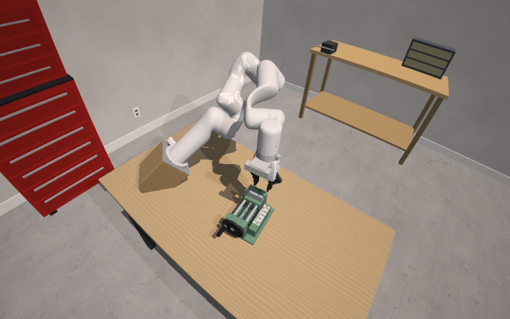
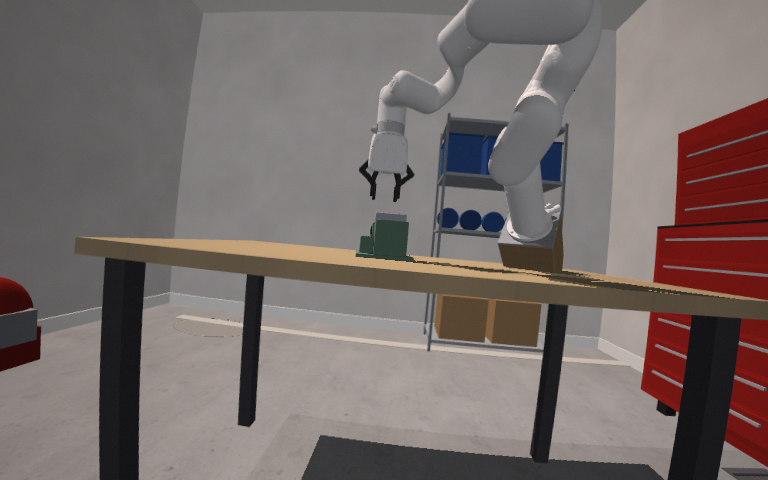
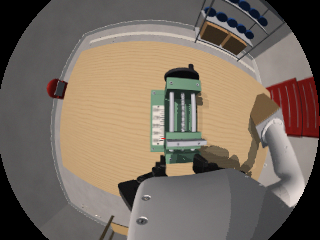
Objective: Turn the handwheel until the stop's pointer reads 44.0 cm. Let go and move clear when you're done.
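Observation:
The green vise-like device (image 1: 257, 230) (image 2: 390, 240) (image 3: 183, 84) stands on the table. Its black handwheel (image 1: 232, 228) (image 3: 181, 74), with a crank handle (image 1: 221, 230) (image 3: 191, 66), is at the end far from my gripper. The stop, with a grey plate (image 1: 254, 194) (image 2: 390, 217) (image 3: 186, 143), sits near the opposite end of the rods. Its red pointer (image 1: 262, 207) (image 3: 164, 139) lies by the white scale (image 1: 259, 218) (image 3: 158, 120); the numbers are too small to read. My gripper (image 1: 262, 186) (image 2: 384, 199) (image 3: 179, 162) is partly open and empty, above the device's stop end, fingers down.
The arm's wooden base block (image 1: 161, 175) (image 2: 529, 259) (image 3: 264, 107) stands on the table (image 1: 301, 255) (image 2: 226, 254) (image 3: 110, 100). A red drawer cabinet (image 1: 56, 150) (image 2: 702, 254) stands beyond the arm's base. A second bench (image 1: 372, 64) stands apart by the wall.

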`<state>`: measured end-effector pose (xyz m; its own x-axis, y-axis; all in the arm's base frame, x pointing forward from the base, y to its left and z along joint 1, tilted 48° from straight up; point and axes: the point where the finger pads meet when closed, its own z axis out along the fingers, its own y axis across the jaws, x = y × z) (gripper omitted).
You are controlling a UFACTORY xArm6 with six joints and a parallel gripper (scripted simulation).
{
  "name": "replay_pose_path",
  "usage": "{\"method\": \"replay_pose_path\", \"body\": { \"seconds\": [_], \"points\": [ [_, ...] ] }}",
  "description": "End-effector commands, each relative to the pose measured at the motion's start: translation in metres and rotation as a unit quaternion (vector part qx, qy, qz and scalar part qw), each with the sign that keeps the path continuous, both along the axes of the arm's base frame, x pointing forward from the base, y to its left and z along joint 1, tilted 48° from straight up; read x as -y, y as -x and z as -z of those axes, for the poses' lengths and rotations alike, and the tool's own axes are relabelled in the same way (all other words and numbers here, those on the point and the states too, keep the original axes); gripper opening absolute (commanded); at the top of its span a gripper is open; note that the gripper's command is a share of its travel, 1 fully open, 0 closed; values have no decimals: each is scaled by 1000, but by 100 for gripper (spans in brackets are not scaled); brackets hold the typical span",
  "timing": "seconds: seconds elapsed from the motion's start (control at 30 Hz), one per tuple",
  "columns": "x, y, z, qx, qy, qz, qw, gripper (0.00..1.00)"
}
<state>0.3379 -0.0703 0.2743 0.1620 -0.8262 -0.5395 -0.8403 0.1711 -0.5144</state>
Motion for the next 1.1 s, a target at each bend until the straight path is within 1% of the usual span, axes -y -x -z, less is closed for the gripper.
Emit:
{"method": "replay_pose_path", "body": {
  "seconds": [0.0,0.37,0.47,0.57,0.63,0.8,0.83,0.9,0.93,1.0,1.03,1.07],
  "points": [
    [1,0,-1,1,1,0,1000,57],
    [3,0,1,1,1,0,1000,57],
    [12,0,9,1,1,0,1000,57],
    [30,2,24,1,1,0,1000,57],
    [30,2,24,1,1,0,1000,57],
    [73,5,61,1,1,0,1000,57],
    [73,5,61,1,1,0,1000,57],
    [92,6,78,1,1,0,1000,57],
    [92,6,78,1,1,0,1000,57],
    [111,7,94,1,1,0,1000,57],
    [111,7,94,1,1,0,1000,57],
    [120,8,101,1,1,0,1000,57]
  ]
}}
